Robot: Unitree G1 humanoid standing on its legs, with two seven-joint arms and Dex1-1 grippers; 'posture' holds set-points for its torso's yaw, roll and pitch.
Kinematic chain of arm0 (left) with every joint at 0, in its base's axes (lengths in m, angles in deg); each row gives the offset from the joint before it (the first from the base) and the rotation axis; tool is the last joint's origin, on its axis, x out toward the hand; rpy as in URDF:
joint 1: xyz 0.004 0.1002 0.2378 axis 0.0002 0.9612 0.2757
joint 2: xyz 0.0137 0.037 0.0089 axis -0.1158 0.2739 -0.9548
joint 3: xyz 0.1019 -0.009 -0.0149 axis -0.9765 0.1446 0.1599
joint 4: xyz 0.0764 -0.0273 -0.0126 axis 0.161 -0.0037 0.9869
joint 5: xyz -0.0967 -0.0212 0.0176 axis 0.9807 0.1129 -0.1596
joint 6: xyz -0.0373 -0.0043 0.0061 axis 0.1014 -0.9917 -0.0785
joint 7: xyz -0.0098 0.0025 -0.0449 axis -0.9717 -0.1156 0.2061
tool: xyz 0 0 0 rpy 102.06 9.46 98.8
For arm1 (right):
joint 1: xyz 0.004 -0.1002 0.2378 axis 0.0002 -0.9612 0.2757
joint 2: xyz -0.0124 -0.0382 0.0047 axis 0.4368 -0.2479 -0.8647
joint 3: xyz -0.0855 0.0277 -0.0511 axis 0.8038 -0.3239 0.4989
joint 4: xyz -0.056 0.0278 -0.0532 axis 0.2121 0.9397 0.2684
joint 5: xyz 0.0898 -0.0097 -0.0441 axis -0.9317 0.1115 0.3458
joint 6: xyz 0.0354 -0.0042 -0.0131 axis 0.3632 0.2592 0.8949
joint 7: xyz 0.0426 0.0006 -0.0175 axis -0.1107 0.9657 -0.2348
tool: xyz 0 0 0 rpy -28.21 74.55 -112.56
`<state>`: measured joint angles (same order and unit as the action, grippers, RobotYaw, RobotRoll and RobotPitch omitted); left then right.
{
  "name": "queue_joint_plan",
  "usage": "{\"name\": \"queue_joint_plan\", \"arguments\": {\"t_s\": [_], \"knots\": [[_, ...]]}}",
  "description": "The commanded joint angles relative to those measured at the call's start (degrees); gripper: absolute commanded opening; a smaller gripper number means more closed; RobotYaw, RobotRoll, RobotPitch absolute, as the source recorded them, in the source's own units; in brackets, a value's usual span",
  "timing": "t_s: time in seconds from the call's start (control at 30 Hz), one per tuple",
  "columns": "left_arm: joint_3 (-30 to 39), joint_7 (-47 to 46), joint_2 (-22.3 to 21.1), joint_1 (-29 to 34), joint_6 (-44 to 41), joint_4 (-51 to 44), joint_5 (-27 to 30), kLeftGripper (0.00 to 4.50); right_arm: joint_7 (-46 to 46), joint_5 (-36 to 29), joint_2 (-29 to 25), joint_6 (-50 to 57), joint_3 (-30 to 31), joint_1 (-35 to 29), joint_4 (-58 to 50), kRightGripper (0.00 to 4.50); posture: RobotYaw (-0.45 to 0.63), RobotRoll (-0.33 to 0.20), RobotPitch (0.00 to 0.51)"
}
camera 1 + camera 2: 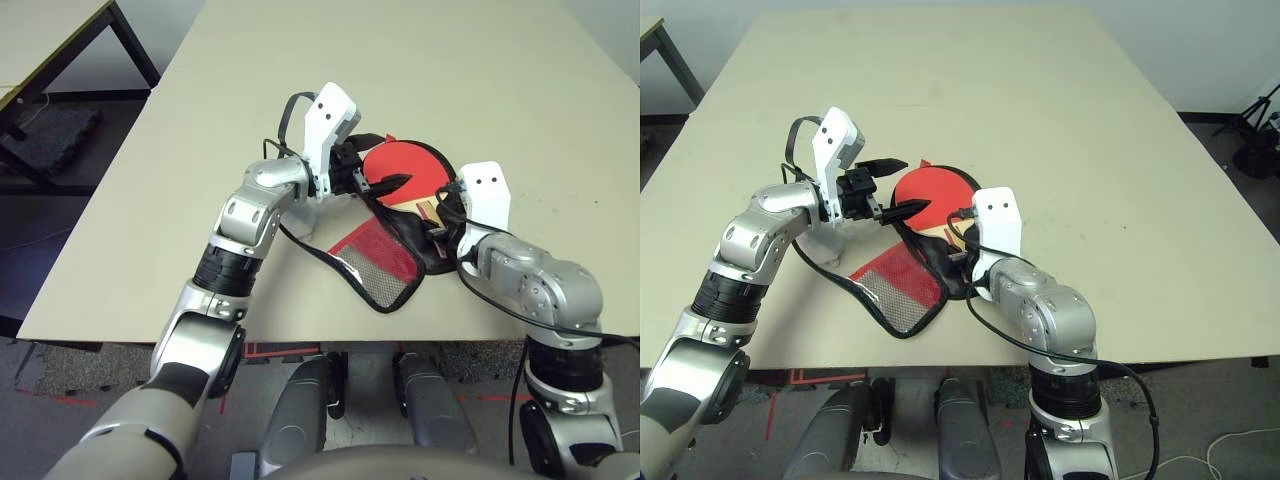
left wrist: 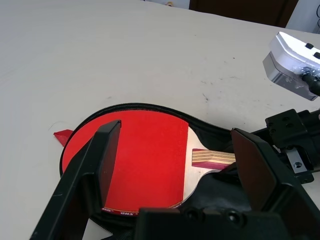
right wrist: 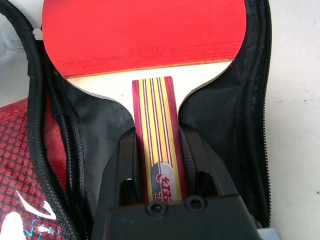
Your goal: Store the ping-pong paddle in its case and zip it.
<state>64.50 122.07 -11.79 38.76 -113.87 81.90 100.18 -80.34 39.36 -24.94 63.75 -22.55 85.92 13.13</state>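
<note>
The ping-pong paddle (image 1: 405, 165) lies face up inside the open case (image 1: 385, 262), its red face turned up from the black lining. The case's red mesh flap is folded out toward the table's near edge. My right gripper (image 3: 159, 135) is shut on the paddle's striped wooden handle (image 3: 157, 115), with one black finger on each side of it. My left gripper (image 1: 915, 183) hovers open just above the left rim of the paddle's head, and its fingers (image 2: 107, 150) hold nothing. The black zipper edging (image 3: 30, 90) runs unzipped around the case.
The beige table (image 1: 450, 60) stretches wide behind and to both sides of the case. Its near edge (image 1: 300, 330) runs just below the mesh flap. A second, black-framed table (image 1: 60, 40) stands off to the left, and a tripod (image 1: 1255, 130) stands on the floor to the right.
</note>
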Motion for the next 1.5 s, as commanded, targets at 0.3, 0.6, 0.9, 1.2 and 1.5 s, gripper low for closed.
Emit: {"name": "queue_joint_plan", "arguments": {"t_s": [0.3, 0.6, 0.9, 1.2, 1.5], "knots": [[0.04, 0.28, -0.42, 0.10, -0.06, -0.29, 0.15, 4.50, 0.25, 1.62, -1.51, -2.27, -2.26, -2.23, 0.55, 1.16, -0.12, 0.000, 0.194], [0.19, 0.44, -0.51, -0.38, -0.19, -0.22, 0.19, 4.50, -1.40, 0.42, -0.45, -1.57, -0.47, -1.46, 0.75, 1.51, -0.11, 0.000, 0.192], [8.62, 1.37, -3.11, -7.67, -17.19, -5.14, 12.32, 4.50, -12.03, -9.35, -3.25, 2.95, -5.77, 2.94, -3.09, 4.43, -0.09, 0.000, 0.185], [15.71, 1.97, -12.96, -11.31, -23.20, 0.70, 16.34, 4.50, -18.88, -12.44, -12.61, -2.80, -10.16, 5.48, 0.50, 4.49, -0.08, 0.000, 0.178], [13.82, 10.38, -25.22, -2.07, -21.96, 3.78, 15.12, 4.50, -16.63, -10.45, -14.46, -8.81, -12.22, 6.27, 5.04, 4.49, -0.08, 0.000, 0.173]]}}
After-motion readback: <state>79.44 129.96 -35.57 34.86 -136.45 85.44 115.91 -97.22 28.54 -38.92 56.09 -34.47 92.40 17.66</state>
